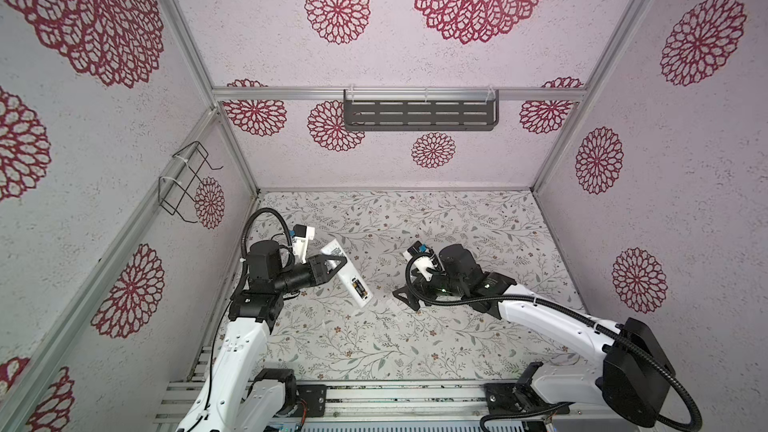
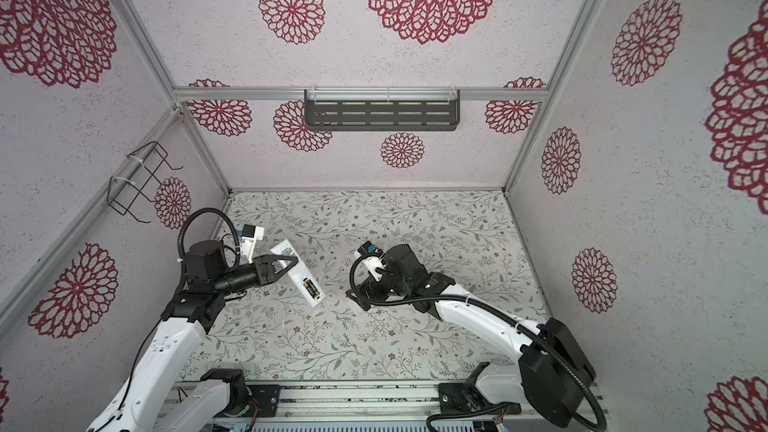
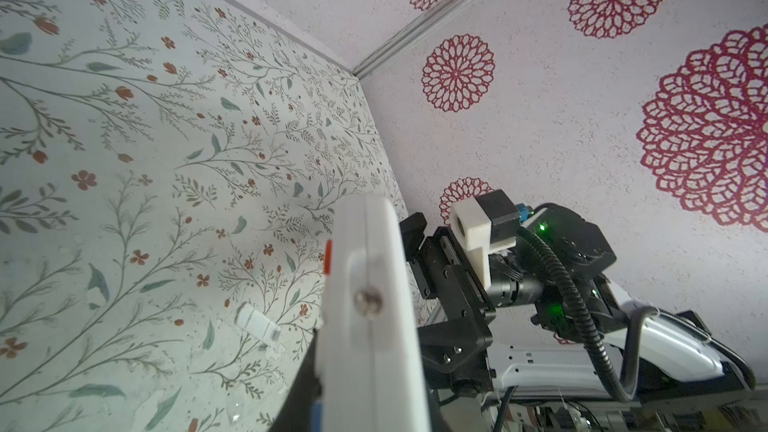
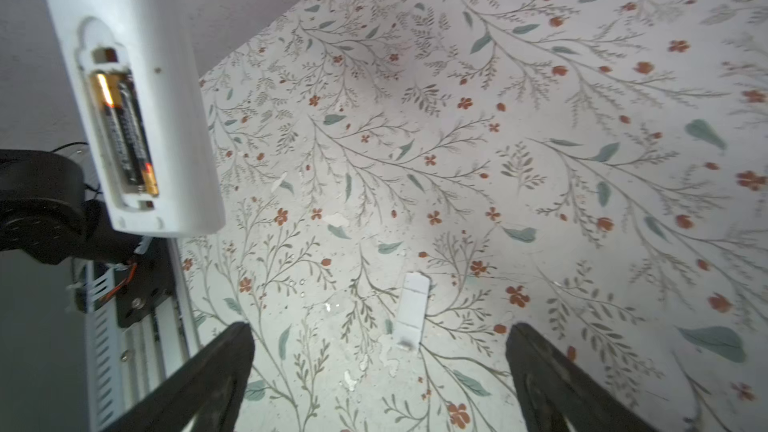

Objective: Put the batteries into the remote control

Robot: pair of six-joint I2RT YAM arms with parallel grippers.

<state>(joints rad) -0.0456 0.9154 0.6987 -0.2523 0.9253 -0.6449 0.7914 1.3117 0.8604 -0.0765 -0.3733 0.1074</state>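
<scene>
Table (image 1: pixel 457 222): floral sheet, pale and scuffed near the middle; the white lid blends into it, so a grab could land off target
Remote (image 1: pixel 347 280): off the table on the left, tilted, back up, bay open; its near end hangs free past the grip, so a push there could swing it
Left claw (image 1: pixel 338 261): pinching the remote between the bay and the far end; smooth plastic, narrow hold; a hard press could twist the remote loose
Right claw (image 4: pixel 380 326): spread wide, empty, above the table near the lid; a late or skewed close would miss it
Lid (image 4: pixel 412 309): small white strip lying flat on the table, apart from the remote; thin, so pads may skid over it
Batteries (image 4: pixel 124 130): 2, side by side in the bay, seemingly seated; uncovered on a tilted remote, so a jolt could shake them out
</scene>
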